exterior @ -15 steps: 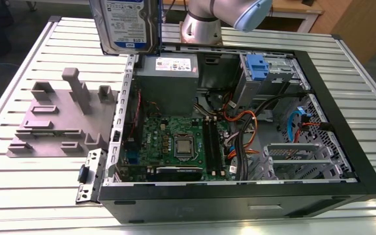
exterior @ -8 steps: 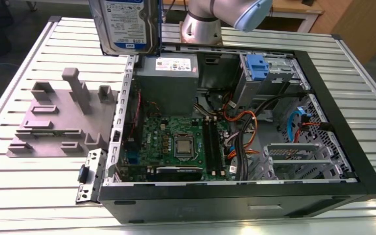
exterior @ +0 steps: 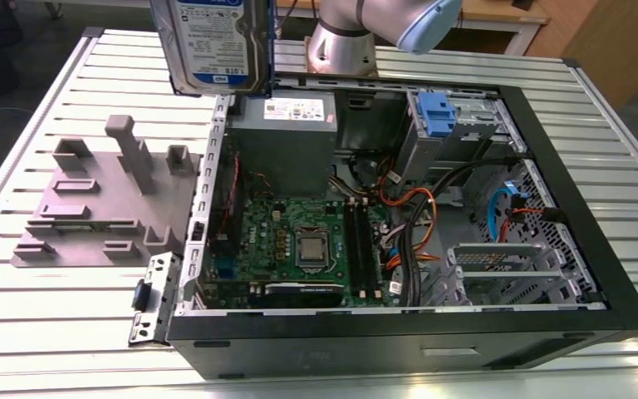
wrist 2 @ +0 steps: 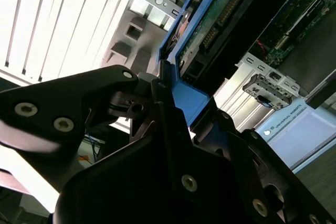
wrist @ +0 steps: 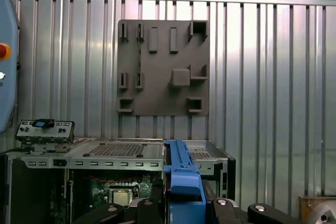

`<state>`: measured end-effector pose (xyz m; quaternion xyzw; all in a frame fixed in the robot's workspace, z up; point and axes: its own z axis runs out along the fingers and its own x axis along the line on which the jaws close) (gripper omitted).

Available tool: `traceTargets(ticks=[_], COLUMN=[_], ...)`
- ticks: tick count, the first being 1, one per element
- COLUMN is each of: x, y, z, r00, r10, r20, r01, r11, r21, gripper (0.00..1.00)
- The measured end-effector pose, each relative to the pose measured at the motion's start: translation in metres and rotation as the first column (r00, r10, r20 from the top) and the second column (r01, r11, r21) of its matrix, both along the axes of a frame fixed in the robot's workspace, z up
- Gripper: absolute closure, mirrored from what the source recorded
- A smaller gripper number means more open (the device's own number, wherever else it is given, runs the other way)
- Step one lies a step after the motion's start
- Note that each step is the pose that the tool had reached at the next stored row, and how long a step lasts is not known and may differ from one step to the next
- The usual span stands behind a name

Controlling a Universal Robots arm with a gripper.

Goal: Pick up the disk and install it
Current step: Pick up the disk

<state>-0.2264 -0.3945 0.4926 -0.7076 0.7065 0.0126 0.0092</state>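
The disk [exterior: 213, 41], a silver-grey drive with a white-and-blue label in a blue carrier, hangs upright in the air above the back left corner of the open computer case [exterior: 331, 349]. In both wrist views my gripper [wrist: 181, 203] is shut on the blue carrier's end [wrist: 184, 179], a black finger [wrist: 223, 204] on each side. The second wrist view shows the disk's green circuit-board underside [wrist 2: 220, 19] running away from the gripper [wrist 2: 176, 103], with the blue carrier [wrist 2: 191, 98] clamped between the fingers.
The case lies on its side on a slatted metal table [exterior: 53, 332]. Inside are a grey power-supply box [exterior: 286, 141], a motherboard [exterior: 296, 241], loose cables and a blue-tabbed drive bay [exterior: 435, 112]. A grey fixture plate [exterior: 86, 208] lies at the exterior view's left.
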Motion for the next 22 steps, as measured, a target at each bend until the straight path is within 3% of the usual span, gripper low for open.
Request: traceTargets(ticks=[4,6,15,22], x=[0.0000,0.0005,0.0248,0.0271], y=[-0.0105,-0.0133,-0.0142,-0.0142], z=[-0.0003,-0.0006,-0.0014,-0.0017], r00=[1.0000,1.0000,1.0000,1.0000], r10=[0.000,0.000,0.000,0.000], r20=[0.0000,0.0002,0.0000,0.0000], r01=[0.000,0.000,0.000,0.000], r11=[1.0000,1.0000,1.0000,1.0000], r21=[-0.0008,-0.0031,-0.0051,-0.0059], gripper=[0.64,0.64,0.64,0.64])
